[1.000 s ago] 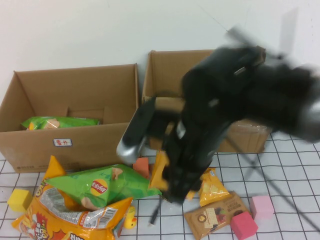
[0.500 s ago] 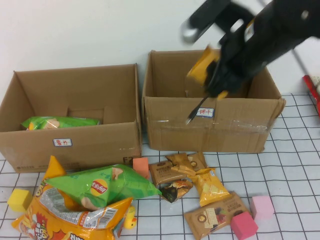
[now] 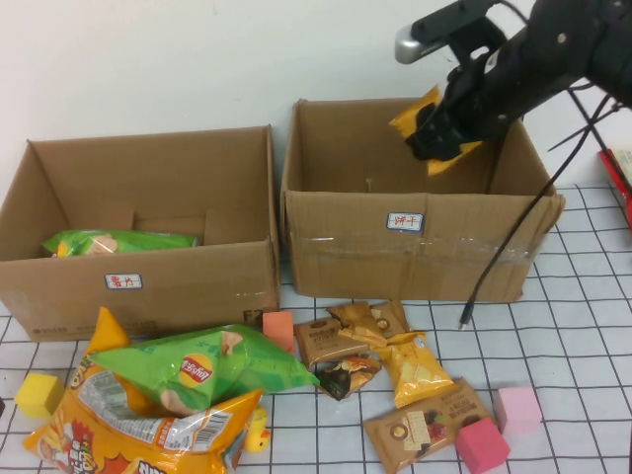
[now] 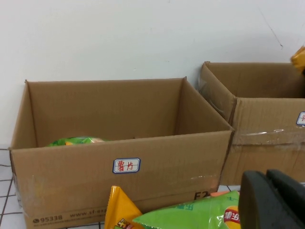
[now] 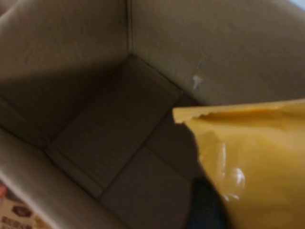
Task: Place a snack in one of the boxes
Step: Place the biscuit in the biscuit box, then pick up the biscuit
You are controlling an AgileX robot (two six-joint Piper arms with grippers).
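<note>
The right gripper hangs above the open brown cardboard box that stands toward the far right of the worktop, its jaws opening around a small yellow-orange foil snack packet. The packet is in the air over the box's far side, above the rim and not yet resting inside. From the right wrist view the yellow packet fills one corner, with the bare cardboard floor of the box beneath it.

The left gripper is held high above the front left of the worktop, and its jaws are shut on nothing.

A second open brown cardboard box stands at the far left, with a green bag lying inside it. In front of the boxes, a large green Lay's crisp bag rests on an orange crisp bag, and several brown and yellow snack packets lie near the front middle.
</note>
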